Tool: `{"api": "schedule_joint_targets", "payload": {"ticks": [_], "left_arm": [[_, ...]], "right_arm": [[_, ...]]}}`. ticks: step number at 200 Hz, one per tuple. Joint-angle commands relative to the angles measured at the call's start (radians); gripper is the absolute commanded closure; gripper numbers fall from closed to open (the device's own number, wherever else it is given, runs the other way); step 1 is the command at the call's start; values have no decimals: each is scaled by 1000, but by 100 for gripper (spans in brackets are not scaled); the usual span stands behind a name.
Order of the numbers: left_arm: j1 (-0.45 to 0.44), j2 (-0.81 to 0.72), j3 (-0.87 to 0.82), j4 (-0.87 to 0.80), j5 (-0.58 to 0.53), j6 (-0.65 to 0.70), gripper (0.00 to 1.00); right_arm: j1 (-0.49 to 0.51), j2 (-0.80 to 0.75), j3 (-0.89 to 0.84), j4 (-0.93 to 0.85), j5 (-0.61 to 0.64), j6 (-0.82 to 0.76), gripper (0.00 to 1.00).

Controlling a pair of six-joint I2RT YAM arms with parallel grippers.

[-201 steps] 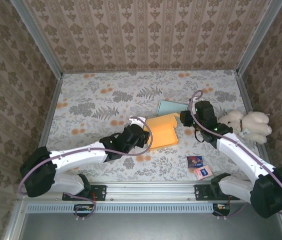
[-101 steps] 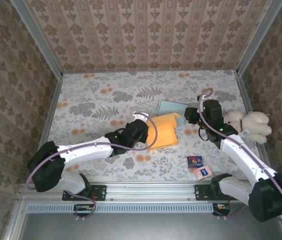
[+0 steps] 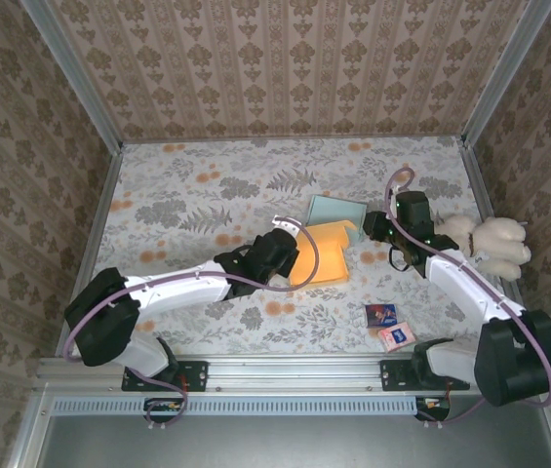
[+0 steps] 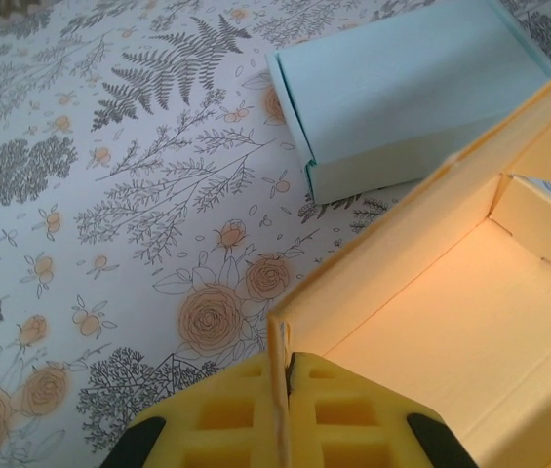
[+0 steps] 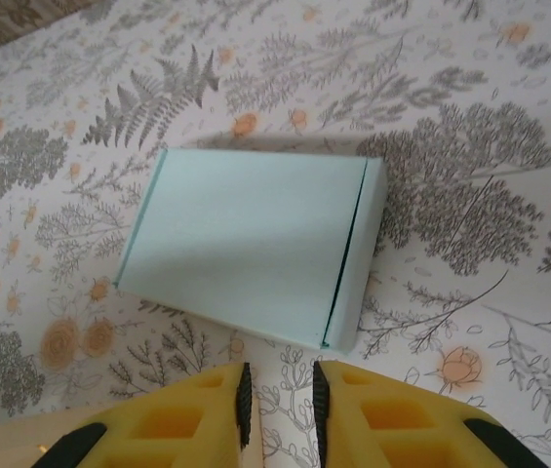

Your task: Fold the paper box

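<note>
The orange paper box [image 3: 324,252] lies open in the middle of the table, its walls partly raised. My left gripper [image 3: 291,255] is at its left wall. In the left wrist view the yellow pads [image 4: 226,429] are pressed together on the thin edge of the orange paper box [image 4: 451,302], so the left gripper [image 4: 285,405] is shut on that wall. My right gripper [image 3: 373,230] hovers just right of the box. In its wrist view the right gripper [image 5: 279,409] stands a little open over bare tabletop with nothing between the pads.
A closed light blue box [image 3: 339,209] lies just behind the orange one, directly ahead of the right gripper [image 5: 255,244]. A white plush bear [image 3: 490,244] sits by the right wall. Two small cards [image 3: 388,326] lie near the front right.
My left gripper has moved right to the box's left wall and closed on it. The right gripper has drawn back to the right, away from the box's flap.
</note>
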Motion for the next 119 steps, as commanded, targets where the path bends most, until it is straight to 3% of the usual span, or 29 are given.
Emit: {"api": "schedule_joint_targets", "payload": {"ticks": [1, 32, 119], "left_arm": [[6, -19, 15, -20, 14, 116, 100], [23, -22, 15, -13, 21, 134, 100], [98, -119, -58, 27, 152, 68, 100]], "right_arm": [[-1, 39, 0, 78, -149, 53, 74], [27, 130, 23, 132, -309, 96, 76], [145, 149, -8, 257, -410, 188, 77]]}}
